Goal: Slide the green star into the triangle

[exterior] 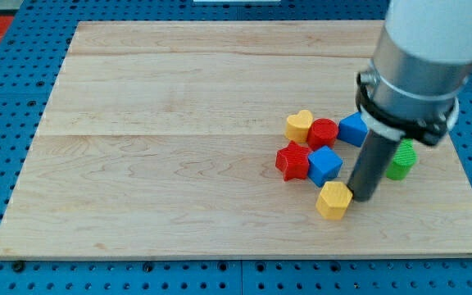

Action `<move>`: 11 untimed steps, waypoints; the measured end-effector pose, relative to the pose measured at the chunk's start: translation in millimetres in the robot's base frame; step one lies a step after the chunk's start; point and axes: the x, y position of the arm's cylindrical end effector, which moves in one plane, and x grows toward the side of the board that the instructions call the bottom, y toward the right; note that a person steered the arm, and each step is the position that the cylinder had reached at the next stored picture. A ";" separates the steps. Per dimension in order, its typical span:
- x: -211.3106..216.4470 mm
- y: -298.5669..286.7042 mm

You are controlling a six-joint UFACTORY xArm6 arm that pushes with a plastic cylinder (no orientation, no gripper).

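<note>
A green block [402, 161], ribbed at the edge like a star, lies near the board's right edge, partly hidden by the arm. A blue block [351, 129] that looks like a triangle lies up and to its left, its right side hidden by the arm. My tip [364, 197] rests on the board just right of a yellow hexagon block [333, 200]. It is below the blue triangle and down-left of the green block, touching neither.
A yellow heart [299, 125], a red round block [323, 132], a red star [292, 161] and a blue cube [324, 165] cluster left of the tip. The wooden board [179, 147] lies on a blue pegboard. The arm's grey body fills the view's top right.
</note>
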 end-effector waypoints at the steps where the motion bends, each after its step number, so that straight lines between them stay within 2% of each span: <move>1: 5.2 48.8; 2: -16.7 102.6; 3: -58.3 114.3; 4: -92.8 50.5; 5: -91.7 11.8; 9: -128.3 17.9; 11: -112.2 23.6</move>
